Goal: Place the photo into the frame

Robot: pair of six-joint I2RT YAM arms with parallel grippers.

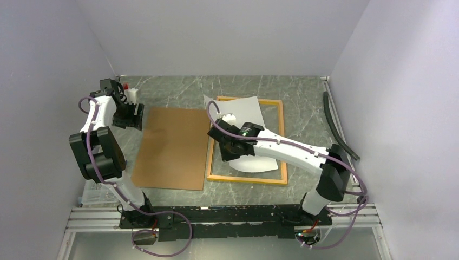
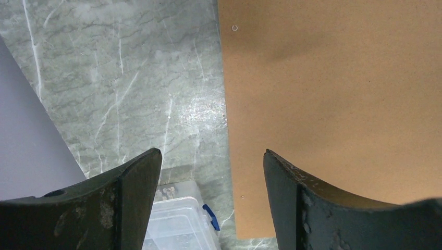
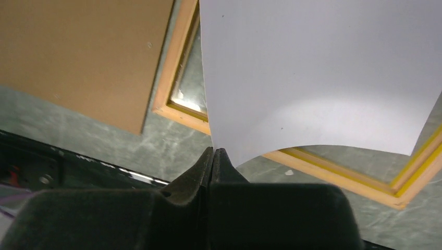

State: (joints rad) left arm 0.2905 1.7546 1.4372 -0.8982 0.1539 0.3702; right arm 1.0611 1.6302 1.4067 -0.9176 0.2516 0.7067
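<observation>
As right fingers [image 3: 197,174] pinch it, photo [image 3: 312,78] white-side up, lengthwise near-far

You see the photo [image 1: 246,108] blank white side up, bowed, its near edge lifted, over the left part of the frame [image 1: 246,179]. The frame lies flat on the desk [image 1: 303,92], thin orange-wood rails around a clear pane.

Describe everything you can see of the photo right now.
The photo shows only its plain white back; the printed side is hidden. It looks like a thin, flexible paper sheet, bowed rather than flat. It sits over the frame, skewed to its rails, one far corner overhanging. The right gripper pinches its near corner, shut on it.
</observation>
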